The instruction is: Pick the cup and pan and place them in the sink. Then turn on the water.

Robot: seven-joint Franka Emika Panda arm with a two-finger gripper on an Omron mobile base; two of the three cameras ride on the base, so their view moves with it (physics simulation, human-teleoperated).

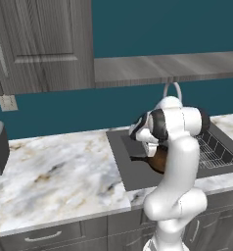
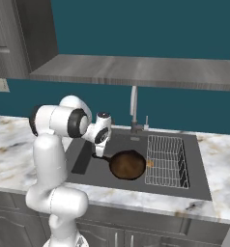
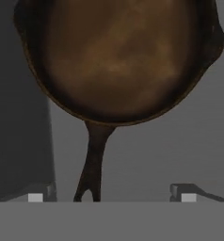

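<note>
I see marble counter [image 1: 55,171], grey upper cabinet [image 1: 40,44], wall outlet [image 1: 7,103], wire rack [image 2: 166,160], grey shelf [image 2: 136,71] on teal wall [image 2: 136,29].

- We see a glossy white arm [image 1: 174,196] built of thick, rounded tubular segments with bulging, smooth shells.
- We note dark, almost black bands at its joints, clearest at the elbow [image 2: 78,123].
- We find the gripper [image 3: 111,195] ending in two small dark fingertips [image 3: 182,190], each bearing a pale square pad.
</note>
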